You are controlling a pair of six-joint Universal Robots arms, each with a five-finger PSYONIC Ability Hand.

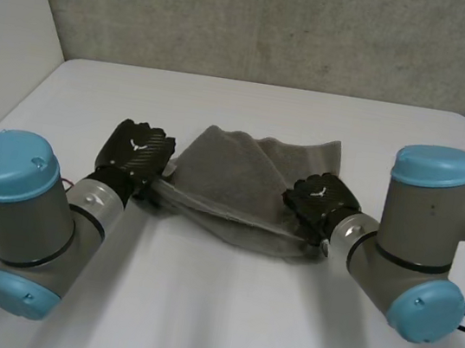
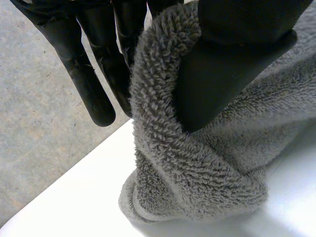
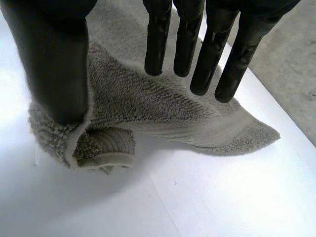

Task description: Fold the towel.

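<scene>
The towel (image 1: 248, 185), grey and thick-piled, lies rumpled in the middle of the white worktop (image 1: 212, 311), between the two hands. Its near edge is raised a little and the rest is bunched on the surface.

The left hand (image 1: 135, 152) has one end. Its thumb (image 2: 227, 74) presses the cloth back toward the straight fingers (image 2: 91, 94), so it is grasping the towel in a pinch, and a roll of cloth hangs below the fingertips down to the worktop. The right hand (image 1: 320, 203) is open at the other end. Its thumb (image 3: 59, 64) sits on the hem and its straight fingers (image 3: 158, 44) lie across the cloth beside it, too wide of the thumb for a pinch. A curled-under corner dangles just below that thumb.

From where I stand, the step is to stretch this edge and carry it over. To do it well, both hands should grip the cloth and draw apart until the sag between them goes. They should then travel level and together so the corners land square.

The tucked corner under the right thumb and the twist at the left fingertips look likeliest to spoil the fold. A grey wall (image 1: 281, 24) stands beyond the worktop, well apart from either set of fingers.
</scene>
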